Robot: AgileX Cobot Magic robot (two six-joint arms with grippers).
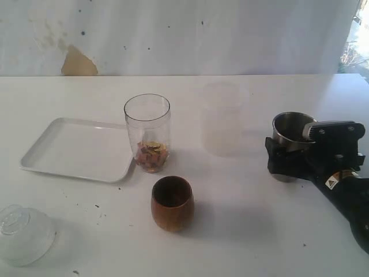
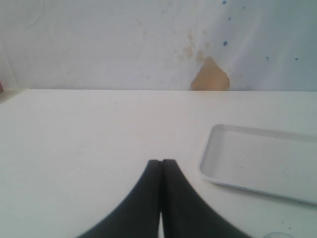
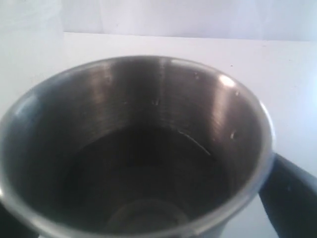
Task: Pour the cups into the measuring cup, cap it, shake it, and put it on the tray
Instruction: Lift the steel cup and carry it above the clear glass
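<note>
On the white table (image 1: pixel 242 219) lies the tray (image 1: pixel 75 147); stained wall (image 1: pixel 173 34) behind.

Brown wooden cup (image 1: pixel 172 202), white tray (image 1: pixel 69 151), steel tumbler (image 1: pixel 290 130).

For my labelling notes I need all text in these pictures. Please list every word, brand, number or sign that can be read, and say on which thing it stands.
Words, brands, numbers: none can be read in any view.
Sign: a small yellow triangle sticker on the right arm; its symbol is too small to read.
No print shows on the measuring cup, wooden cup, steel tumbler or tray.
</note>
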